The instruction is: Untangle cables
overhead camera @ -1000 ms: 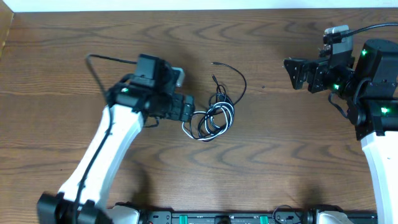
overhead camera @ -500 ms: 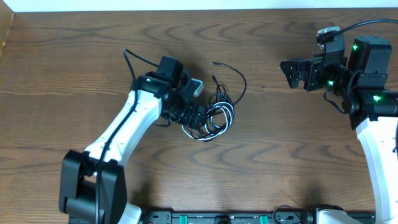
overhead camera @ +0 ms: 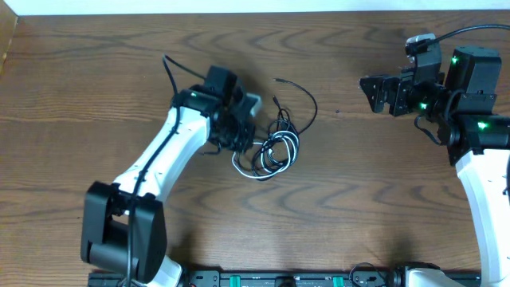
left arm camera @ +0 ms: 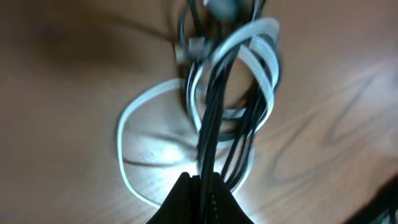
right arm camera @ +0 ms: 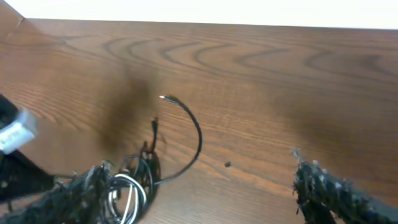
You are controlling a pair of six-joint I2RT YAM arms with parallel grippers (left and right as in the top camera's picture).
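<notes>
The cables lie in a small tangle at the table's middle. A white cable loops out to one side of it. A black cable arcs away to the back, its plug end lying free. My left gripper sits at the tangle's left edge. In the left wrist view my left gripper is shut on a few black strands that run up from between the jaws. My right gripper hovers far to the right, open and empty. In its wrist view my right gripper faces the tangle.
Bare wooden table surrounds the tangle. A thick black wire from the left arm loops above the table at back left. The white wall edge runs along the far side.
My left gripper has swung right onto the tangle and shut on black strands. The right gripper shifted slightly and stayed open.
</notes>
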